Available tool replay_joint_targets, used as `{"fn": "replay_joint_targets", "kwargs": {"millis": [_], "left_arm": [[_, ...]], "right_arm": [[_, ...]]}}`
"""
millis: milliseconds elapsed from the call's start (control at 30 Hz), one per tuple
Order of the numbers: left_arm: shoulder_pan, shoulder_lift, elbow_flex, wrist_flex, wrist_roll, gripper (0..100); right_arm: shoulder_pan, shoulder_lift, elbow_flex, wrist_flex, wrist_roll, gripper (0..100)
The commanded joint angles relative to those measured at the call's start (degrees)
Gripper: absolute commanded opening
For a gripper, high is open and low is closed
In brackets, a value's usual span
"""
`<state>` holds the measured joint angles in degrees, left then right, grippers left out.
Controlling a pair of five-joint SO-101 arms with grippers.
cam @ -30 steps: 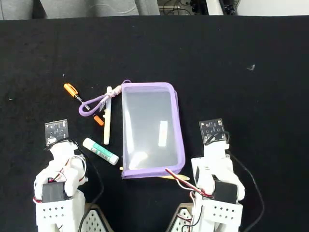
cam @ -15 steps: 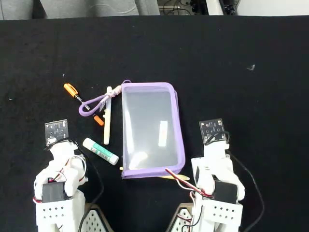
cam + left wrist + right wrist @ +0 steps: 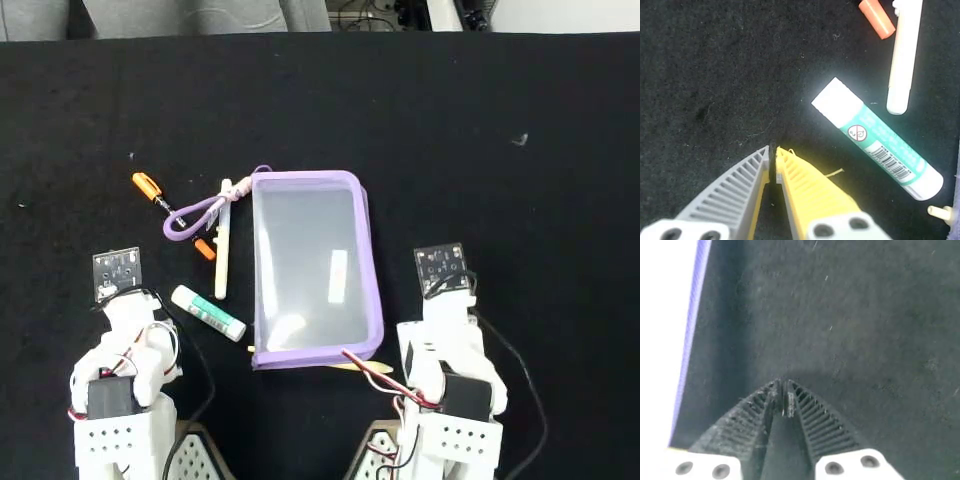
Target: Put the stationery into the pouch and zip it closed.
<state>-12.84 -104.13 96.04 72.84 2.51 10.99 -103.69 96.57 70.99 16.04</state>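
Shifting slightly, the right gripper (image 3: 783,387) stays closed beside the pouch (image 3: 308,262).

Glue stick (image 3: 877,142) btwn L pincer (image 3: 773,150) & pouch (image 3: 310,260); R side mat (image 3: 840,315) bare.

Purple pouch (image 3: 312,268) beside scattered stationery (image 3: 207,311)

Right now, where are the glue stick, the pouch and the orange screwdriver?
glue stick (image 3: 207,312), high view, middle of its tube.
pouch (image 3: 300,230), high view, clear front panel.
orange screwdriver (image 3: 147,184), high view, its handle.
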Motion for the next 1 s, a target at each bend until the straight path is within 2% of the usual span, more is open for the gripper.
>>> {"fn": "replay_joint_targets", "kwargs": {"millis": [0,133,200,367,467,667,967], "left_arm": [[0.4,-0.3,1.4,0.3,0.0,3],[0.3,-0.3,1.4,0.3,0.0,3],[0.2,-0.3,1.4,0.3,0.0,3],[0.3,-0.3,1.4,0.3,0.0,3],[0.3,-0.3,1.4,0.3,0.0,3],[0.2,-0.3,1.4,0.3,0.0,3],[0.2,-0.3,1.4,0.3,0.0,3]], "right_arm": [[-0.6,-5.0,-5.8,-5.2,2.3,1.5],[-4.0,-5.0,-12.0,-6.9,10.1,1.6],[-6.1,-5.0,-15.8,-6.9,10.5,2.4],[-13.4,-4.1,-23.7,-7.5,8.3,15.9],[-18.9,1.2,-26.4,-10.5,5.7,17.0],[-26.5,26.2,-33.2,-22.2,4.4,17.0],[-32.5,65.2,-54.9,-33.1,4.4,17.2]]}}
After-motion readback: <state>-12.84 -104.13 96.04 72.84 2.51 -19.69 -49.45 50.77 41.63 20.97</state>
